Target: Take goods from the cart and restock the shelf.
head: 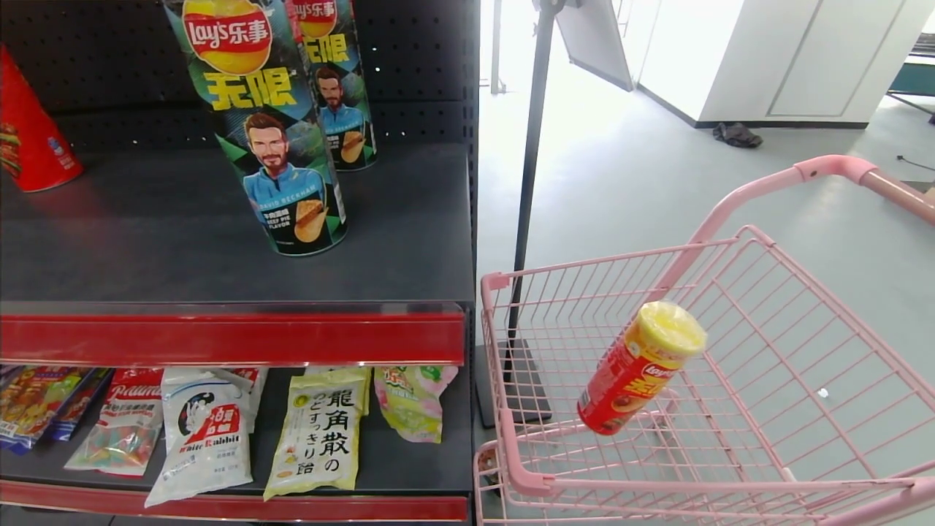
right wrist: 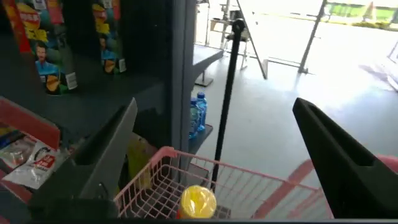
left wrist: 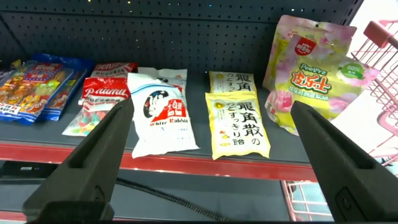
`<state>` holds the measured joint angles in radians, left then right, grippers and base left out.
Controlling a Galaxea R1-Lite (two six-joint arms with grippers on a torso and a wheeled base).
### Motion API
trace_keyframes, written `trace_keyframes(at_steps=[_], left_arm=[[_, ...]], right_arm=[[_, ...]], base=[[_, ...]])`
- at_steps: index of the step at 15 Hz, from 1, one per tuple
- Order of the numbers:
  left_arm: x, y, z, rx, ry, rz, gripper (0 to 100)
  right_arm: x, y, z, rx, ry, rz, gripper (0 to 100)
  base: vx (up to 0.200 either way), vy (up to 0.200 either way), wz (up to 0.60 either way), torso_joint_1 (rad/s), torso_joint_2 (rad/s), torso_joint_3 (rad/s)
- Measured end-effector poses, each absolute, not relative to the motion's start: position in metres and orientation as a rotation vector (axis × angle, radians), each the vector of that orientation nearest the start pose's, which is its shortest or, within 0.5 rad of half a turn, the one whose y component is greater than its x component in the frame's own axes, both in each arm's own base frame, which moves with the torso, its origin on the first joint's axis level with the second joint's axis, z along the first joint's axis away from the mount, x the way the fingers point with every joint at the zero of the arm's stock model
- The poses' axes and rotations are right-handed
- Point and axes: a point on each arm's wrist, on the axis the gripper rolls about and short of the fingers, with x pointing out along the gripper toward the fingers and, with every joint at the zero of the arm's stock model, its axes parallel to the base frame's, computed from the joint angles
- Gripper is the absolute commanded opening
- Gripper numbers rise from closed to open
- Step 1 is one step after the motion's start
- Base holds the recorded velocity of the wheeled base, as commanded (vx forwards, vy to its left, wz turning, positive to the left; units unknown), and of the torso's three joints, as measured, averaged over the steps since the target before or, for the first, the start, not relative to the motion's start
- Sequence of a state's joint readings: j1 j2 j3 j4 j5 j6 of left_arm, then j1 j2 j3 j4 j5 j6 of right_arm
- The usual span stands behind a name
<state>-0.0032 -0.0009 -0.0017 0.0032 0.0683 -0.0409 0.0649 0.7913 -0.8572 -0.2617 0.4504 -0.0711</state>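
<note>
Plainly, the restocking was far from finished. A single red can (head: 641, 369) with a yellow lid lay tilted in the pink wire cart (head: 716, 256) at the lower right of the head view, lid pointing up and to the right; neither arm had hold of it.

The left gripper (left wrist: 212, 102) hung in front of the lower shelf (head: 409, 467) with its fingers spread wide and nothing between them. The right gripper (right wrist: 215, 102) was likewise wide apart and empty, above the cart, with the can's yellow lid (right wrist: 198, 202) below it.

On the upper shelf (head: 409, 241), at the upper left of the head view, stood two tall dark-green tubes (head: 270, 131), one behind the other, and a red tube (head: 33, 139) at the far left edge, well apart from them. Much bare board lay between and in front of them, so by my reckoning the can belonged there, probably near the red tube it resembles. Picking it out of the cart and setting it upright was all yet to do.

As to print: the tall tubes bore a round red-and-yellow logo, yellow characters and a picture of a man over a crisp. The bags on the lower shelf, a white bag (head: 204, 438), a yellow bag (head: 318, 438) and a pink-green bag (head: 413, 402), carried large East Asian characters and some Latin lettering. A plain red strip (head: 234, 338) ran along the upper shelf's front edge.
</note>
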Motion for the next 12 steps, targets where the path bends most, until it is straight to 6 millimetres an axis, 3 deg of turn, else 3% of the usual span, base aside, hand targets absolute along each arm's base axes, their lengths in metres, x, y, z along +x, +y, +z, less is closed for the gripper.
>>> trace_keyframes(at_steps=[2,4,7,9,12], left_arm=[[-0.023,0.002,0.076,-0.041,-0.001,0.065,100],[-0.023,0.002,0.076,-0.041,-0.001,0.065,100],[-0.023,0.002,0.076,-0.041,-0.001,0.066,100],[-0.023,0.002,0.076,-0.041,-0.001,0.066,100],[-0.023,0.002,0.076,-0.041,-0.001,0.066,100]], right_arm=[[0.115,0.016,0.346,-0.242,-0.382,0.682,100],[0.163,0.011,0.339,-0.359,-0.412,0.809,100],[0.217,-0.007,0.272,-0.383,-0.268,0.944,100],[0.237,-0.019,0.233,-0.391,-0.226,0.979,100],[0.256,-0.029,0.198,-0.367,-0.184,1.026,100]], base=[[0.000,0.000,0.00,0.000,0.00,0.000],[0.000,0.000,0.00,0.000,0.00,0.000],[0.000,0.000,0.00,0.000,0.00,0.000],[0.000,0.000,0.00,0.000,0.00,0.000],[0.000,0.000,0.00,0.000,0.00,0.000]])
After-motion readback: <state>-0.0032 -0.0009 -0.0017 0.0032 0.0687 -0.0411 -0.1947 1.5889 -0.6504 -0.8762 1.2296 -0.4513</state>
